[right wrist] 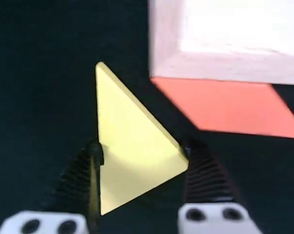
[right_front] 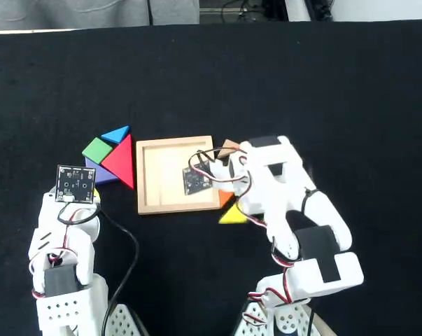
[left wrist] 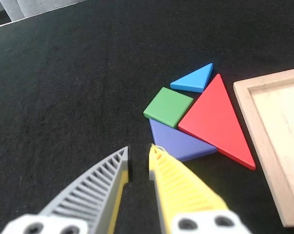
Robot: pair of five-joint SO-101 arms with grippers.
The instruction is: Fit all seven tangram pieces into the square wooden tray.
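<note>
Right end effector (right wrist: 143, 147) grasps the yellow triangle (right wrist: 122, 136) edge-to-corner beside the wooden tray (right wrist: 225, 63); such narrow contact risks the piece pivoting and slipping out.

Soft, even light from above leaves the matte black bench (right_front: 350, 91) dark and flat, with only a thin shadow along the red triangle (left wrist: 212, 119), while in the right wrist view the wooden tray (right wrist: 225, 34) burns almost white and the yellow triangle (right wrist: 127, 141) glares pale.
</note>
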